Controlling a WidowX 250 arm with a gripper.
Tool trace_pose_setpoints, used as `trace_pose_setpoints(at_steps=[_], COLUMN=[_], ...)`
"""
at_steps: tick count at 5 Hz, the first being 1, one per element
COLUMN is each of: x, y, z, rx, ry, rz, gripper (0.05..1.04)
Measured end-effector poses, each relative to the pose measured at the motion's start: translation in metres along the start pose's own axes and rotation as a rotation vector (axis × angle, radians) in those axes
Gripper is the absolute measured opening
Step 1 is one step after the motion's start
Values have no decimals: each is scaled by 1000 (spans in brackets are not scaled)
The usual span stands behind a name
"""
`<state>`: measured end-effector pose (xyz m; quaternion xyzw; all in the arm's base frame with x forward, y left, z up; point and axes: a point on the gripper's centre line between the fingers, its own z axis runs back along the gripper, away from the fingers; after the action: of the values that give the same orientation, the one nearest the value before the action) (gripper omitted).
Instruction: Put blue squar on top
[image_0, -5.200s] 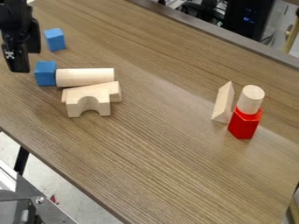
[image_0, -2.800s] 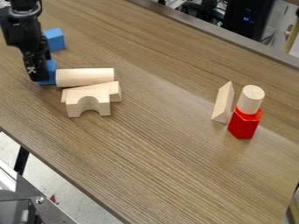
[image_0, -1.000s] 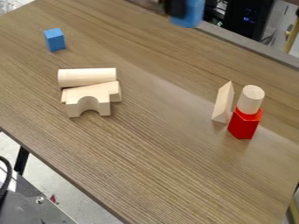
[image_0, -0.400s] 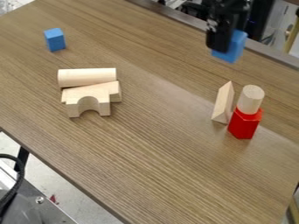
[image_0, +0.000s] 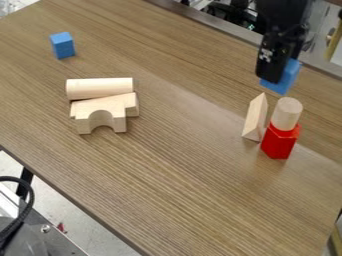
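My black gripper (image_0: 277, 72) hangs at the upper right, shut on a blue block (image_0: 286, 79), which is slightly tilted and partly hidden behind the near finger. Just below the held block in the view stands a pale wooden cylinder (image_0: 287, 114), upright on top of a red block (image_0: 279, 142). A small gap shows between the blue block and the cylinder's top. A second blue block (image_0: 63, 45) sits on the table at the upper left.
A wooden triangular block (image_0: 255, 118) stands close to the left of the red block. At the left lie a wooden cylinder (image_0: 99, 88), an arch block (image_0: 101, 116) and another wooden piece behind it. The table's edge (image_0: 80, 208) runs along the lower left.
The gripper took hold of the blue block beside the lying cylinder, carried it across to the right, and has since come near the stacked cylinder. The lying cylinder shifted very slightly.
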<state>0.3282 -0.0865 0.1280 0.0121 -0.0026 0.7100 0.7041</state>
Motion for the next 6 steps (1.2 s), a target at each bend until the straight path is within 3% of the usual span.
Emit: trace_pose_setpoints(at_steps=[6], x=[-13], y=[-22], z=[-20], rx=[23], ry=[-14], rz=[15], gripper=[570])
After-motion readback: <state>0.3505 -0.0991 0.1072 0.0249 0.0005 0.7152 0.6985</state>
